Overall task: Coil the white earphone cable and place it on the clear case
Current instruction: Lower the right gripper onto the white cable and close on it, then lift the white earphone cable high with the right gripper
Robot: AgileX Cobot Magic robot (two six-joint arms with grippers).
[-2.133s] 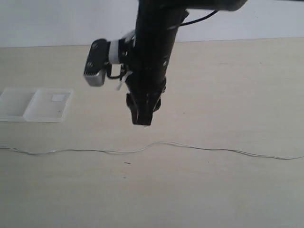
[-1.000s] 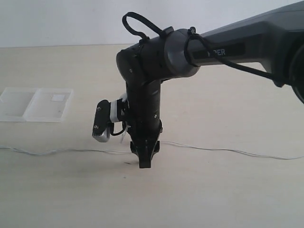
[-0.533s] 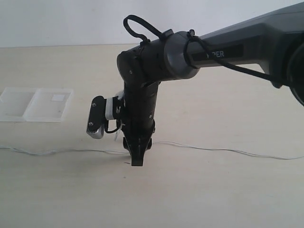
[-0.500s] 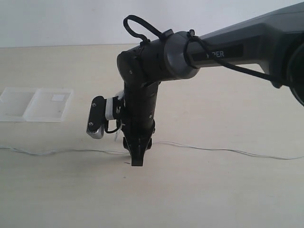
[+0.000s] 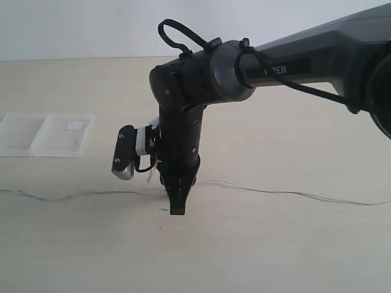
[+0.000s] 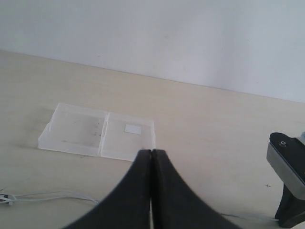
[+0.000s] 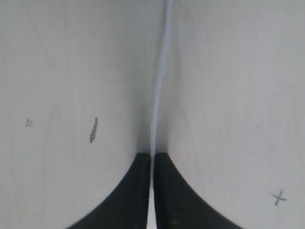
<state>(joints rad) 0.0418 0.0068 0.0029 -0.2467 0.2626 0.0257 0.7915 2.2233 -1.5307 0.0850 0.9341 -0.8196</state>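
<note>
The white earphone cable [image 5: 275, 193] lies stretched across the table from left to right. My right gripper [image 5: 177, 210] points down at the cable's middle and is shut on it. In the right wrist view the thin white wire [image 7: 161, 71] runs straight out from between the closed fingertips of the right gripper [image 7: 152, 155]. The clear case [image 5: 46, 134] lies flat at the far left, with its small white label on the right half. My left gripper [image 6: 151, 151] is shut and empty, hovering short of the clear case [image 6: 97, 131]; it does not show in the exterior view.
The right arm's wrist camera [image 5: 124, 160] hangs just left of the gripper. A small dark mark [image 7: 94, 130] is on the tabletop beside the cable. One end of the cable [image 6: 47, 195] lies near the left gripper. A white wall bounds the table's far edge.
The right gripper's jaws have closed onto the cable. The gripper stayed in place at the wire in the last second. The left gripper stays shut.
</note>
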